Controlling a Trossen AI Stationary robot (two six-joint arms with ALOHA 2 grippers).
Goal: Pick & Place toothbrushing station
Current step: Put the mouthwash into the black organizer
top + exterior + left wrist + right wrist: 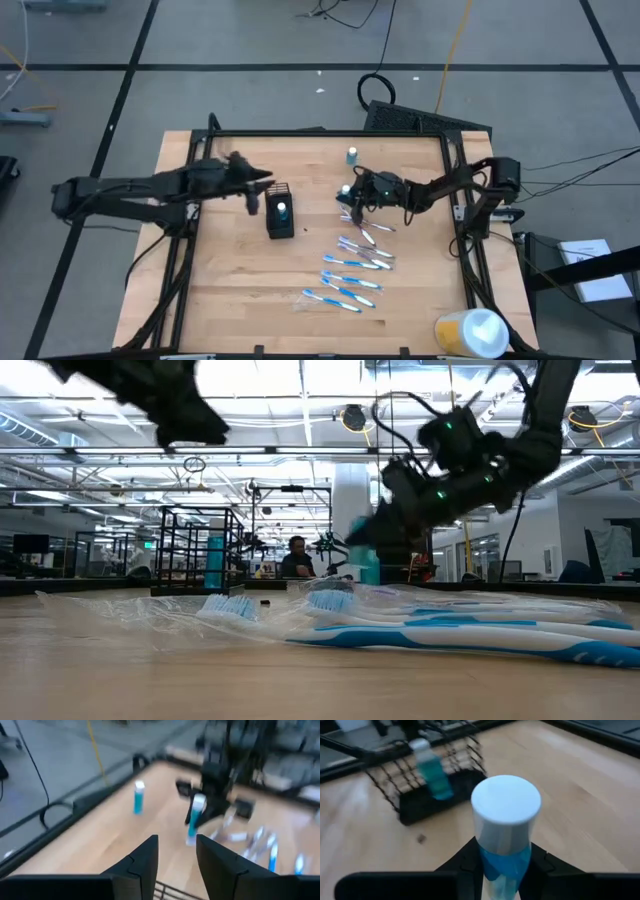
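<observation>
tube (505,827): pinched in right jaws | left jaws: spread, empty, beside mesh holder (280,217)

One tube (282,211) in the holder (280,222), toothbrushes (352,274) apparently scattered right.

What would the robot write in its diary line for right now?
right gripper: shut on small blue white-capped tube | left gripper: open, above black mesh holder | one tube inside holder

Dark jointed arms (green indicator lights)
</observation>
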